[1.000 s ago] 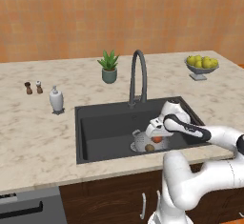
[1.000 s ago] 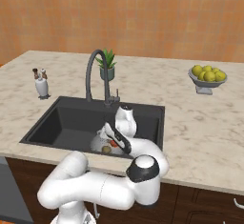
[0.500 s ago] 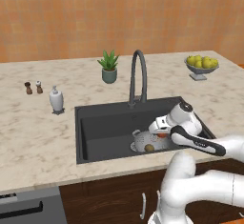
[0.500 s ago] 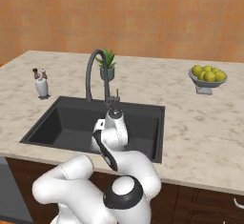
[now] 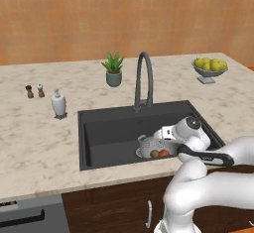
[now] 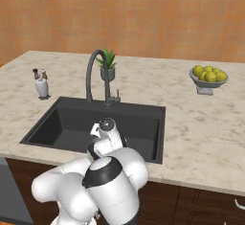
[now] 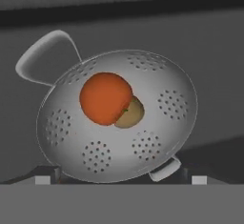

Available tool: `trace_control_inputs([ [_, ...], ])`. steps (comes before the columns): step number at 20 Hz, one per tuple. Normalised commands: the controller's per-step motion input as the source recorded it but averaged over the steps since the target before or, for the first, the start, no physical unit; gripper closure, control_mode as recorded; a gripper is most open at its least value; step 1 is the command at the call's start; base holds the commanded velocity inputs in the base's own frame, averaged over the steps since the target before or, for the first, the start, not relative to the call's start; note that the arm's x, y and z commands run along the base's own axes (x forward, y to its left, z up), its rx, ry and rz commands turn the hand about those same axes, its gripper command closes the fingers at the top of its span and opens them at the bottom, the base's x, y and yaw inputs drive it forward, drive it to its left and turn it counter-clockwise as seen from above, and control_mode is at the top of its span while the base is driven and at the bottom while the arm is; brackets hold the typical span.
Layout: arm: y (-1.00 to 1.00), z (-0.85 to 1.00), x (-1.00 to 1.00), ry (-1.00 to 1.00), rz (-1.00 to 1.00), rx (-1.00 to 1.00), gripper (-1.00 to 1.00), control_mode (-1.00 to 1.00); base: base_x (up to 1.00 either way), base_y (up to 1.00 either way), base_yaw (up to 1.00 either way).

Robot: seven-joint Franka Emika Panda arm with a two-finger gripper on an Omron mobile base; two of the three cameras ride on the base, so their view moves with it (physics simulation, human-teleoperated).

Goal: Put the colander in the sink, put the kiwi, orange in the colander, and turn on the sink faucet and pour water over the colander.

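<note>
In the left base view the colander sits in the near right part of the sink, with the orange and the kiwi lying in it side by side, while the sink faucet arches over the basin from the far rim; the gripper hangs just above the colander's right edge, but from here how its fingers stand cannot be made out. So the fruit steps look done and the tap is the step in hand: the next move calls for lifting clear of the colander, reaching far to the faucet's lever, and likely swinging the spout so water falls on the colander. In the right base view the arm's own body hides the colander and fruit, but this side shows what the other does not, the small side lever at the faucet's base, just right of the stem, with the potted plant behind it and the fruit bowl far right on the counter. In the hand view, looking straight down, the orange overlaps the kiwi at the colander's middle, both handles show, and the finger tips stand wide apart at the bottom corners, holding nothing
</note>
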Motion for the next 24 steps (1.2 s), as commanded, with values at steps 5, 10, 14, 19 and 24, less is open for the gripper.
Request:
trace_control_inputs([
  [5, 0.03, 0.37, 0.0, 0.12, -0.01, 0.02, -1.0, -1.0, 0.0, 0.0, 0.0],
  [10, 0.0, 1.0, -0.04, 0.01, -0.01, 0.03, -1.0, -1.0, 0.0, 0.0, 0.0],
  [14, 0.0, 1.0, 0.0, 0.26, -0.1, 0.0, -1.0, -1.0, 0.0, 0.0, 0.0],
  [19, 0.06, 1.0, 0.0, 0.44, -0.17, 0.04, -1.0, -1.0, 0.0, 0.0, 0.0],
  [24, 0.01, 1.0, 0.04, 0.43, -0.09, 0.08, -1.0, -1.0, 0.0, 0.0, 0.0],
])
